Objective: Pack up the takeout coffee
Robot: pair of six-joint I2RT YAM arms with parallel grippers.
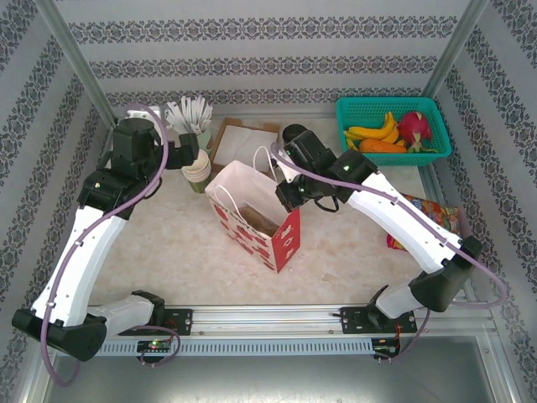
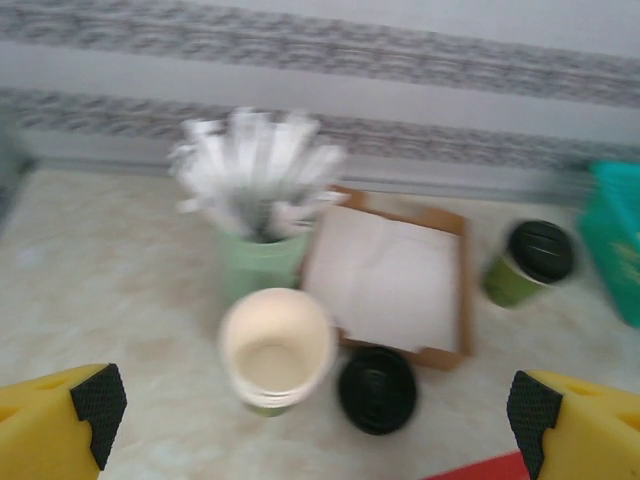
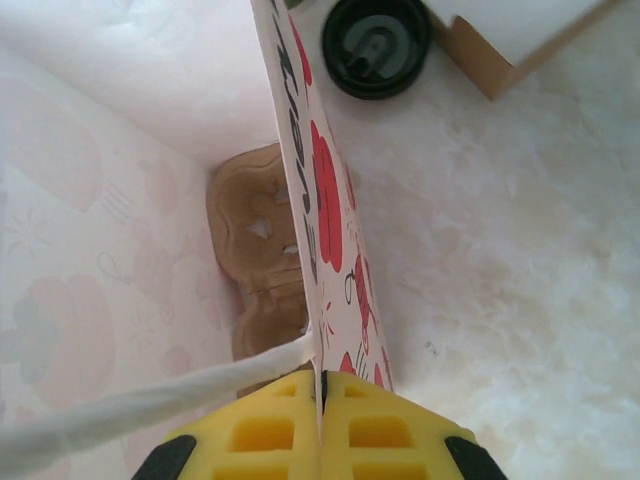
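Note:
One takeout coffee, an olive-green cup with a black lid (image 2: 528, 262), stands at the far right of the cardboard tray. A second black lid (image 2: 377, 388) (image 3: 377, 45) sits on the table by the tray's near corner, seen from above, so what is under it is hidden. My left gripper (image 2: 315, 410) (image 1: 189, 155) hovers open above the cups, holding nothing. My right gripper (image 3: 322, 400) (image 1: 289, 195) is shut on the top edge of the white paper bag with red print (image 1: 252, 214) (image 3: 330, 200). A brown cup carrier (image 3: 262, 270) lies inside the bag.
A stack of cream-white cups (image 2: 277, 348) and a mint-green cup of white sticks (image 2: 258, 262) stand left of the cardboard tray of napkins (image 2: 390, 275). At the back right is a teal basket of fruit (image 1: 394, 126). A snack packet (image 1: 428, 218) lies on the right.

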